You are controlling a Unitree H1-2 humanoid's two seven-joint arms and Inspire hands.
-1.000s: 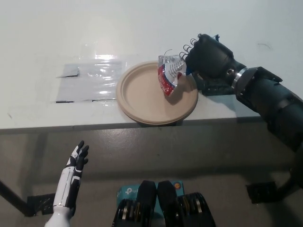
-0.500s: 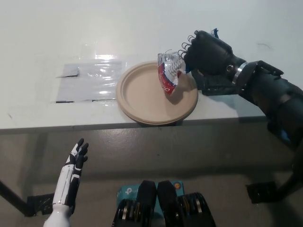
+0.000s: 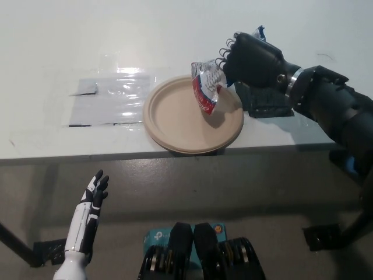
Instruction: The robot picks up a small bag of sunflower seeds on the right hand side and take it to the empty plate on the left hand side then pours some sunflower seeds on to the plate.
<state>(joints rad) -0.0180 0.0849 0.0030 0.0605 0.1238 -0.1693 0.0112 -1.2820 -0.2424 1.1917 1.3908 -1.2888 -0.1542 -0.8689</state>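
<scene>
With my white left hand [image 3: 93, 201] idle and spread in front of the table [image 3: 46, 143], my black right hand [image 3: 252, 58] grips the seed bag [image 3: 205, 88] over the plate [image 3: 175, 125]; pouring, I judge, needs further tipping.

Red-white-blue bag [image 3: 206, 88], tan plate [image 3: 175, 119]

Bag [image 3: 205, 87] over the plate's [image 3: 175, 125] right part, plate at the table's [image 3: 58, 46] front edge.

One plate [image 3: 175, 125], one seed bag [image 3: 205, 88], one clear plastic sheet [image 3: 111, 99], one table [image 3: 58, 35].
</scene>
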